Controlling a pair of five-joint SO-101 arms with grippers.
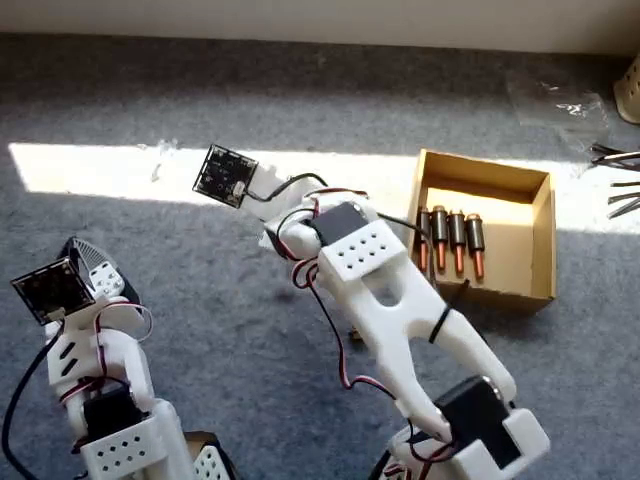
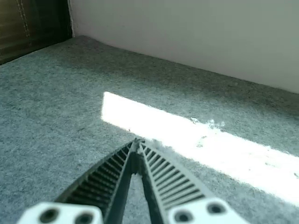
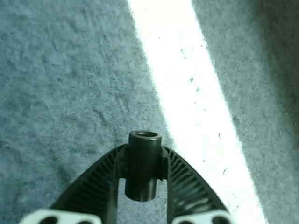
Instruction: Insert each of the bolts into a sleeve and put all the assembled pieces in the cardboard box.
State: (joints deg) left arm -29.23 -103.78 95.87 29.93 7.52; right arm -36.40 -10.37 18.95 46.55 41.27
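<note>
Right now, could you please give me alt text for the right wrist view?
The right tool grips a dark sleeve, open end showing, above grey carpet crossed by a sunlit strip.

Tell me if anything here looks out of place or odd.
Nothing stands out. Four assembled pieces lie side by side in the cardboard box, and the right hand grips a sleeve with its open end empty.

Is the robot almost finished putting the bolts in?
Done: four dark sleeves with copper-coloured bolts in them lie side by side in the brown cardboard box. In hand: the right hand is shut on one dark hollow metal sleeve, and its hole is empty. The left hand is shut and holds nothing. Left: that sleeve needs a bolt, then goes in the box.
</note>
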